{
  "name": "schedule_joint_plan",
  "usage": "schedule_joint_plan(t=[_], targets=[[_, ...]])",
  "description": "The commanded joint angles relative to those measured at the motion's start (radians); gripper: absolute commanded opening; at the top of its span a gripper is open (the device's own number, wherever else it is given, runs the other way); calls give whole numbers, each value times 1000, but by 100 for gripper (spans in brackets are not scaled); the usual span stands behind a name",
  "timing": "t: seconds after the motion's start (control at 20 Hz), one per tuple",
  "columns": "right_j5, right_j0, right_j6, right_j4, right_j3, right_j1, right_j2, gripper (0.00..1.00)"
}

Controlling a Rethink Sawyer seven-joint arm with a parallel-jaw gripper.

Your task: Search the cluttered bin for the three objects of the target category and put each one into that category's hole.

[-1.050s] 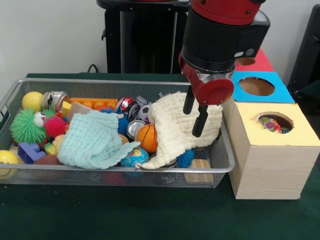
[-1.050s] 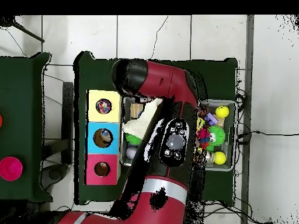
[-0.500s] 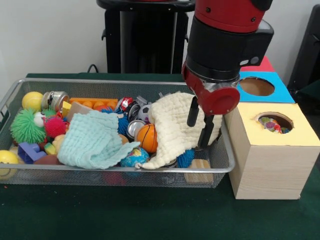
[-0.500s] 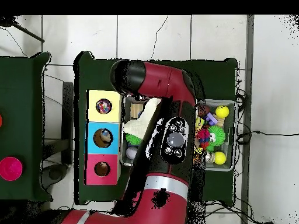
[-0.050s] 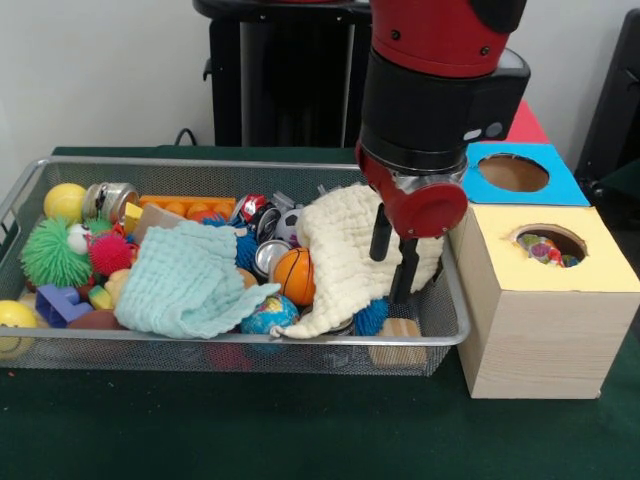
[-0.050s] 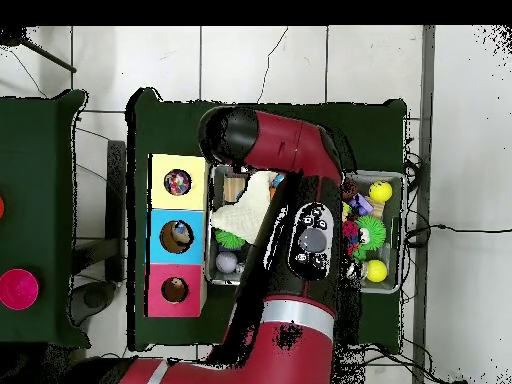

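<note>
Nearest the front view's lower edge, the dark green table cloth (image 5: 300,430) lies bare before the silver wire-mesh bin (image 5: 230,352), which fills the left and middle of the frame. At the bin's front right corner a small pale wooden block (image 5: 398,330) sits just beside a blue spiky ball (image 5: 372,316), with a globe-printed ball (image 5: 268,314) near the middle front. Behind these a mint green cloth (image 5: 185,280) is draped over the left-centre clutter, and a small orange basketball (image 5: 295,275) shows between it and the cream knitted cloth (image 5: 345,250) heaped at the right. A green fuzzy ball (image 5: 52,252) and two yellow balls lie at the far left. The black two-fingered gripper (image 5: 392,252) hangs over the cream cloth's right side, its fingers fully apart and holding nothing, the tips in the air well above the fabric near the bin's right wall. At lower right stands the pale wooden box with a yellow top (image 5: 545,300); small colourful things already lie in its round hole, so by my reckoning some sorting is done. Behind it the blue-topped hole (image 5: 513,172) looks empty here, though the overhead view shows something inside each of the three holes (image 6: 177,236). Which category is wanted I cannot tell; the bin remains crowded, so searching under the cloths seems left to do.
</note>
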Motion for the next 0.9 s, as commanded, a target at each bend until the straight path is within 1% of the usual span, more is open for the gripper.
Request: schedule_joint_plan(t=[0.05, 0.15, 0.35, 0.45, 0.65, 0.9], targets=[[24, -23, -142, -54, 187, -55, 93, 100], [19, -23, -138, -56, 206, -68, 95, 100], [43, -21, -123, -64, 208, -82, 93, 100], [49, -21, -120, -70, 199, -76, 96, 100], [25, -11, -106, -85, 170, -36, 101, 100], [-54, -21, -113, -108, 141, 28, 122, 100]])
